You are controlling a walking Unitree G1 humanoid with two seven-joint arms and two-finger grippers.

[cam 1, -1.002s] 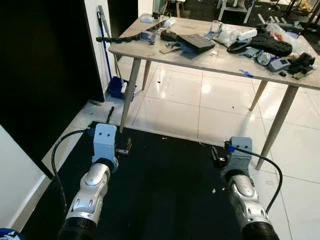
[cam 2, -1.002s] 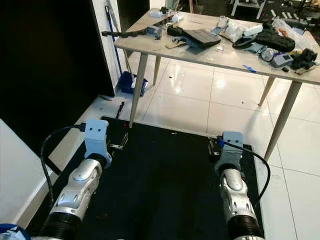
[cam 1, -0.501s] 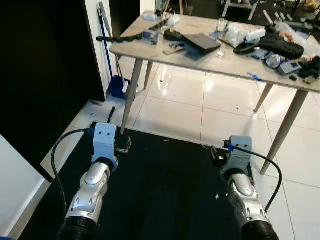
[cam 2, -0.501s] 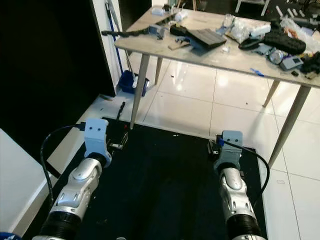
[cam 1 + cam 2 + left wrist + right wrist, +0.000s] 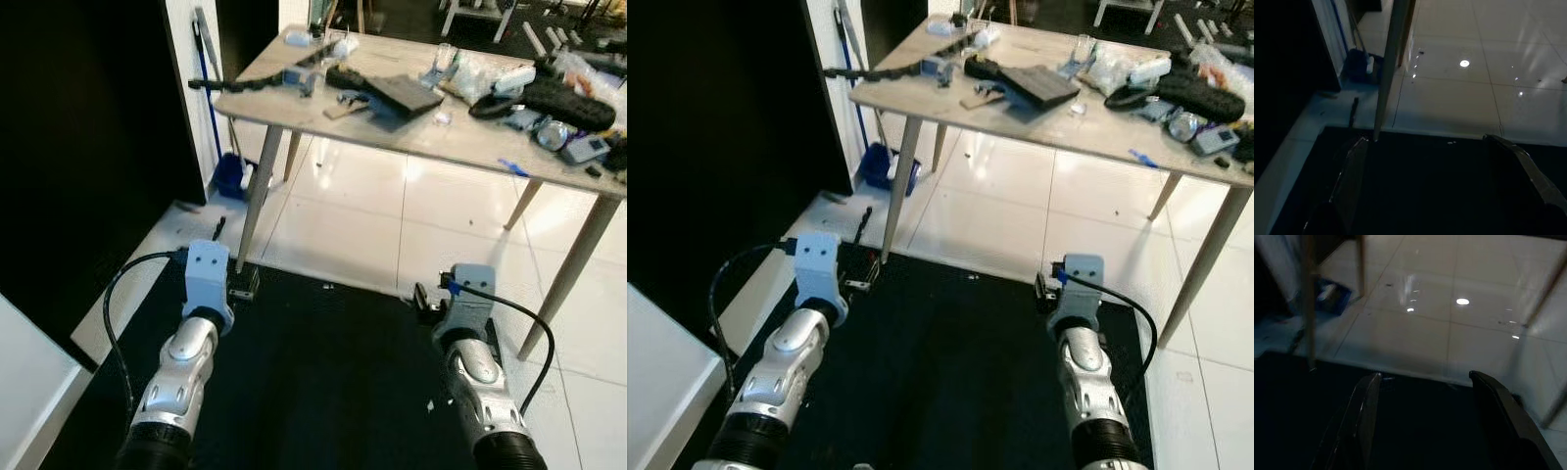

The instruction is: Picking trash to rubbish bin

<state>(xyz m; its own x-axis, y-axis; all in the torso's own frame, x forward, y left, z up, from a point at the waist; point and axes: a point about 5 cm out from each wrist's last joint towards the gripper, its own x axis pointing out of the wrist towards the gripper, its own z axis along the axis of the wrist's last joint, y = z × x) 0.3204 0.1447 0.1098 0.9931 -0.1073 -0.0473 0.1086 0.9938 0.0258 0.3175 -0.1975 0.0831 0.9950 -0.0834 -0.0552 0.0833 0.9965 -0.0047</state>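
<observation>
Arms nearer table (image 5: 460, 137) than before; both end effectors spread wide, empty.

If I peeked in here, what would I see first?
Two silver robot arms reach forward over a black mat, the left gripper and right gripper both open and empty. Ahead stands a table cluttered with gadgets, and a blue dustpan sits by the wall.
</observation>
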